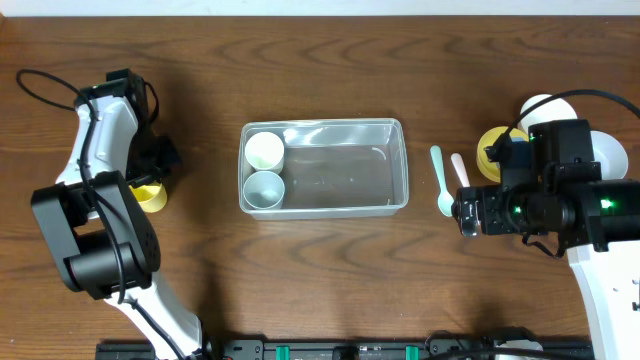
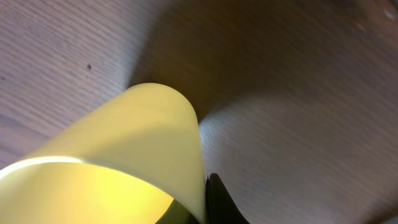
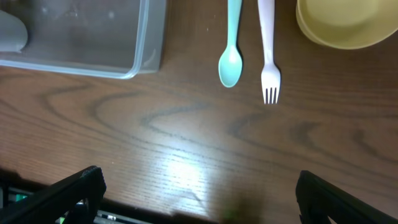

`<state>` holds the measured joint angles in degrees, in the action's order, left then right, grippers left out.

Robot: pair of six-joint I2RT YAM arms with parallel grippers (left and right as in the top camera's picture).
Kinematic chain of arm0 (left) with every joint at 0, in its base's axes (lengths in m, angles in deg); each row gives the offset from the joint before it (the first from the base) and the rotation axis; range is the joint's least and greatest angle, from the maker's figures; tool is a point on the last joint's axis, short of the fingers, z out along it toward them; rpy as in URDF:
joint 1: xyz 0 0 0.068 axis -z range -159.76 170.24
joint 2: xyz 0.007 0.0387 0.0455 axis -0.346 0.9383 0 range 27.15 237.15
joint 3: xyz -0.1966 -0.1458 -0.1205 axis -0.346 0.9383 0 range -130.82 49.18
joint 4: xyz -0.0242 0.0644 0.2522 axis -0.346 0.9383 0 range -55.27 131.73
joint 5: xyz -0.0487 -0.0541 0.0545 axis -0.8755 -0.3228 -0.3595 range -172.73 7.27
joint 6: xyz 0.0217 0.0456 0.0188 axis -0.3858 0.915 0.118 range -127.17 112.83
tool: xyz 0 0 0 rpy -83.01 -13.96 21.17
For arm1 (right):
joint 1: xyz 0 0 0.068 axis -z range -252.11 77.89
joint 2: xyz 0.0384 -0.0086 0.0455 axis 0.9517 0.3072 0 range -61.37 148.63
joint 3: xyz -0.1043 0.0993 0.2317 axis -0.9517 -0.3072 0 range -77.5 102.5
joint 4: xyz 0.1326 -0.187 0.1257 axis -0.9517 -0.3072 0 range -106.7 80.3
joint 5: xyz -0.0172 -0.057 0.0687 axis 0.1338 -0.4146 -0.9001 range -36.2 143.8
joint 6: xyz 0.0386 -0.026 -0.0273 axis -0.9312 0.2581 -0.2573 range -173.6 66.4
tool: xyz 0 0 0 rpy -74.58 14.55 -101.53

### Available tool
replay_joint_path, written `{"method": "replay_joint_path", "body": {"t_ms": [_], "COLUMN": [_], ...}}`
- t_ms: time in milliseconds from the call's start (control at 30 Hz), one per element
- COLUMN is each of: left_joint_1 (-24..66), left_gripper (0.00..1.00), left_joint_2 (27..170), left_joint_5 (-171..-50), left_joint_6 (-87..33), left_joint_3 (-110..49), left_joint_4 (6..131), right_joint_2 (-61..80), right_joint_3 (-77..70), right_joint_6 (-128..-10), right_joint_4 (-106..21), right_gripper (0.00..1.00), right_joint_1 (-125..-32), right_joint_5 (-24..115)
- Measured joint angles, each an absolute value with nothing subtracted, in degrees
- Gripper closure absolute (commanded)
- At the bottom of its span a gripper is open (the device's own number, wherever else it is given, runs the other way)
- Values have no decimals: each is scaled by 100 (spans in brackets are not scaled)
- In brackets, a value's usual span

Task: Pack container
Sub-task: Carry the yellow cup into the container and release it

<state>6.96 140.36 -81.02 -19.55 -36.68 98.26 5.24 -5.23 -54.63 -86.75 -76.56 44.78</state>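
Cup-fetch step: we see left gripper [image 1: 155, 178] at the yellow cup [image 2: 124, 155], clamp unclear, right gripper [image 3: 199, 193] spread empty; next we'd lift it into the container [image 1: 345, 170].

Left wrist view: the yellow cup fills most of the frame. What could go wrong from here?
1. The yellow cup blocks the view; whether the left jaws grip it cannot be told, so it may slip on lifting.
2. The container's left end already holds a white cup and a blue cup; the yellow one could knock them.
3. The spoon and fork lie close together; the open right jaws may nudge one.
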Motion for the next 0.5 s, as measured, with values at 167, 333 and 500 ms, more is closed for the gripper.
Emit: {"method": "replay_joint_path", "body": {"t_ms": [167,333,500], "left_joint_1": [1227,2403,3798], "left_gripper": [94,94,94], "left_joint_2": [13435,12310,11514], "left_joint_5": [-8102,-8089,-8111], "left_joint_6": [-1955,-1865,-1470], "left_joint_3": [-3716,-4053,-4344], "left_joint_4": [10160,10154,9957], "right_joint_2": [524,524,524], "right_joint_3": [-523,-523,-523], "right_joint_6": [-5463,-5457,-5444], "right_joint_4": [-8568,-8468,-8463], "right_gripper": [1,1,1], "right_joint_1": [-7656,-7656,-7656], "right_joint_5": [4478,4478,4478]}}
